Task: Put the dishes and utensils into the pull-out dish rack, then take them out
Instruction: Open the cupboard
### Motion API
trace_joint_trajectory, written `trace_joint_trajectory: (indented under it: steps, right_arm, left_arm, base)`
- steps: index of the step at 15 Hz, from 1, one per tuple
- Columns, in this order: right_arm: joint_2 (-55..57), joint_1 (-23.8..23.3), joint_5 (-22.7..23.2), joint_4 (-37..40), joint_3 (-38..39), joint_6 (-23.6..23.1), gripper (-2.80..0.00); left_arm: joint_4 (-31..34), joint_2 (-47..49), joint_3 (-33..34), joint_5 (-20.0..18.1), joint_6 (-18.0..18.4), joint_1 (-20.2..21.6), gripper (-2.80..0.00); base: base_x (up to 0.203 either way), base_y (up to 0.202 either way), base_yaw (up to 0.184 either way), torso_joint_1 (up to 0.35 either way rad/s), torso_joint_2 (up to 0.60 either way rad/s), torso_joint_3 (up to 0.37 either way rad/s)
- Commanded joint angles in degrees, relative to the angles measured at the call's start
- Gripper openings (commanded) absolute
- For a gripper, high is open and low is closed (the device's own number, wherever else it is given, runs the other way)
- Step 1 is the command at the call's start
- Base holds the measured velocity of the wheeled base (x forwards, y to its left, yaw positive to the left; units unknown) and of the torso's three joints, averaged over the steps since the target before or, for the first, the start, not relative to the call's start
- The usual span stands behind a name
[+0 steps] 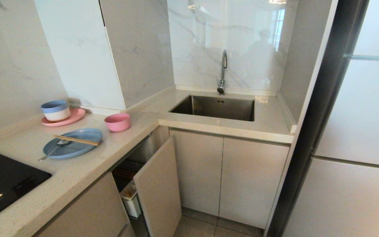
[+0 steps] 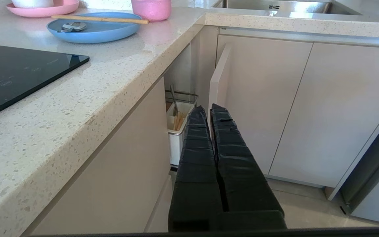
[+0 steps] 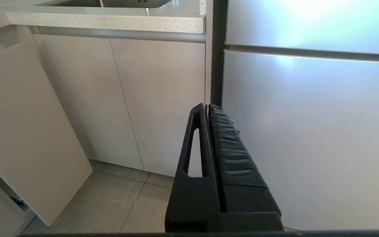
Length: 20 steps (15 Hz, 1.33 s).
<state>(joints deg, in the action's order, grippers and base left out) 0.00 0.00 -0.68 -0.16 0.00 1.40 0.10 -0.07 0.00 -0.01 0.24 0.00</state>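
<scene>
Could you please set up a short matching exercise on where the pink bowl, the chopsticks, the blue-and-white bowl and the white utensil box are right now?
Things:
1. pink bowl
2. chopsticks
3. blue-and-white bowl
4. white utensil box

Places:
A. on the pink plate
B. in the pull-out dish rack under the counter
C. lying across the blue plate
D. directly on the counter, near its corner

Pairs: 1-D, 2-C, 3-A, 4-B

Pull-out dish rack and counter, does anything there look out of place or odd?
Nothing is spilled or damaged. The pull-out dish rack stands only partly out, its beige front panel askew from the neighbouring doors. The chopsticks and spoon lie loose across the blue plate.
</scene>
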Motion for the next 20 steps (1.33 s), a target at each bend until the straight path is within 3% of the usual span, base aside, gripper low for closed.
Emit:
trace_joint_trajectory:
  steps: [1,16,17,20]
  right_arm:
    - [0.0,0.0,0.0,0.0,0.0,0.0,-2.8]
    - [0.0,0.0,0.0,0.0,0.0,0.0,-2.8]
    - [0.1,0.0,0.0,0.0,0.0,0.0,-2.8]
    - [0.1,0.0,0.0,0.0,0.0,0.0,-2.8]
  left_arm:
    - [0.0,0.0,0.0,0.0,0.0,0.0,-2.8]
    - [1.2,0.1,-1.9,1.2,0.8,0.3,-2.8]
    - [1.4,0.5,-3.8,1.3,0.7,0.2,-2.8]
    - [4.4,6.0,-18.1,1.3,0.6,0.0,-2.8]
  base:
    - [0.0,0.0,0.0,0.0,0.0,0.0]
    - [0.0,0.0,0.0,0.0,0.0,0.0]
    - [0.0,0.0,0.0,0.0,0.0,0.0]
    - [0.0,0.0,0.0,0.0,0.0,0.0]
